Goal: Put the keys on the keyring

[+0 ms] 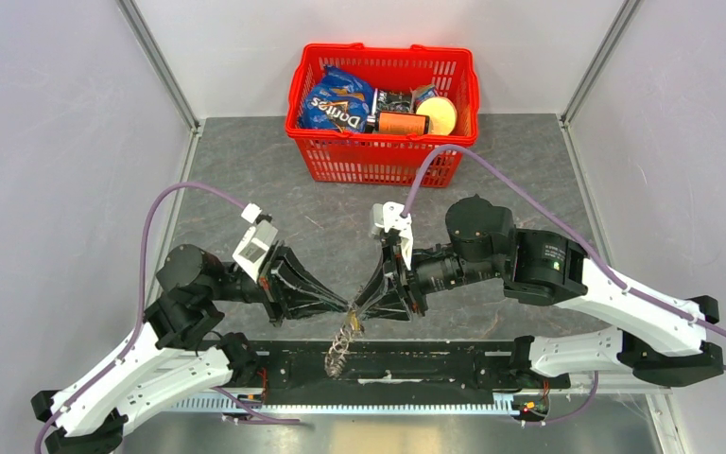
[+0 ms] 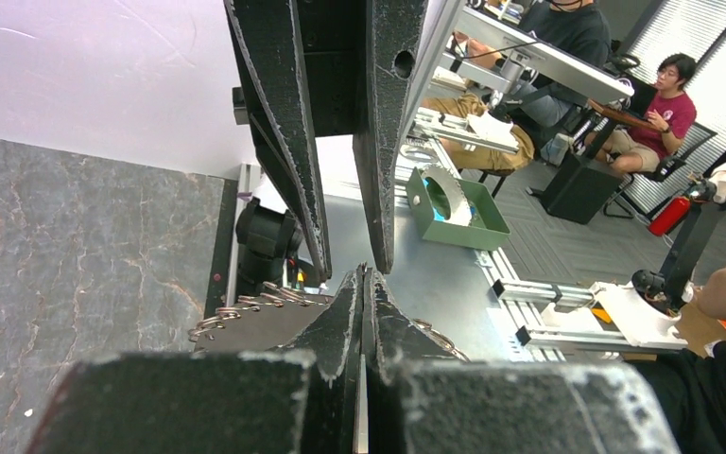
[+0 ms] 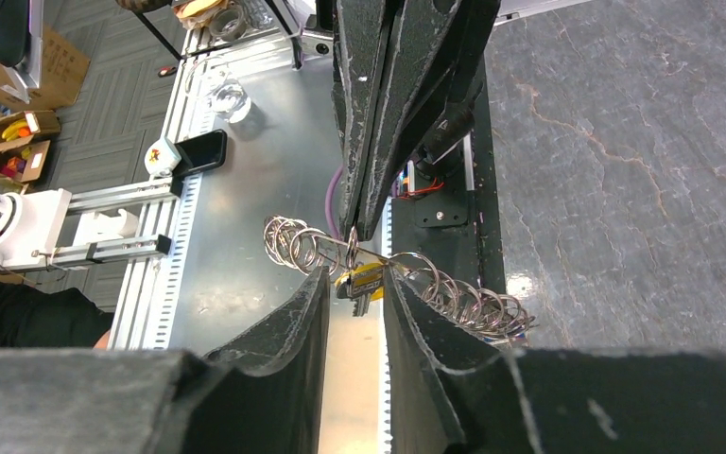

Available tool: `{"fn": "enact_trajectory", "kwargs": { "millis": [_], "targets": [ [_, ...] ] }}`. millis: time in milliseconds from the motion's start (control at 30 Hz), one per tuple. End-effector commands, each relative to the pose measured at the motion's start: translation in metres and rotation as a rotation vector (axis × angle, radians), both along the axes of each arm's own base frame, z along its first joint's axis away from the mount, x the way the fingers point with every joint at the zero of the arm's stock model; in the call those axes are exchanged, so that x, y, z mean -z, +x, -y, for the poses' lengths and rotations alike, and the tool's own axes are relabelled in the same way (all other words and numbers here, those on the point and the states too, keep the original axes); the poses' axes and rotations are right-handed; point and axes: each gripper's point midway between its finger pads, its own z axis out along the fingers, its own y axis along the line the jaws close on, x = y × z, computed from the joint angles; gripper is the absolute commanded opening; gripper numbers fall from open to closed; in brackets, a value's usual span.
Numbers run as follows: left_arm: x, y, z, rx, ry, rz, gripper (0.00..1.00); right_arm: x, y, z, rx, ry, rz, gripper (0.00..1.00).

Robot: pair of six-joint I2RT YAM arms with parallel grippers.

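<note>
The keyring point(image 3: 454, 298), a string of silver loops, hangs clear of the surface above the middle of the near edge of the tabletop point(image 1: 529, 170). The left gripper point(image 2: 364, 284) has its fingers pressed together, pinching one loop. The right gripper point(image 3: 355, 282) meets it tip to tip, fingers apart on either side of the yellow key point(image 3: 367, 277) at the loops; contact cannot be told. A red basket point(image 1: 378, 156) of groceries stands mid far edge

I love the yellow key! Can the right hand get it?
Probably yes: the yellow key sits right between the right hand's parted fingers, hanging from rings the left hand pinches; nothing blocks it.
</note>
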Motion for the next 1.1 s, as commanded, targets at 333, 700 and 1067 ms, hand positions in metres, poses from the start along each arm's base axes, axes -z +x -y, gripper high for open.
{"fn": "enact_trajectory", "kwargs": {
  "millis": [333,700,1067],
  "targets": [
    [-0.029,0.009,-0.005,-0.085,-0.108,0.015,0.02,-0.015,-0.002,-0.003,0.000,0.049,0.019,0.00],
    [-0.038,0.016,-0.006,-0.123,-0.171,0.009,0.02,-0.015,-0.004,-0.003,-0.006,0.073,0.020,0.00],
    [-0.038,0.016,-0.005,-0.119,-0.179,-0.001,0.02,-0.014,-0.003,-0.002,0.010,0.088,0.018,0.00]
  ]
}}
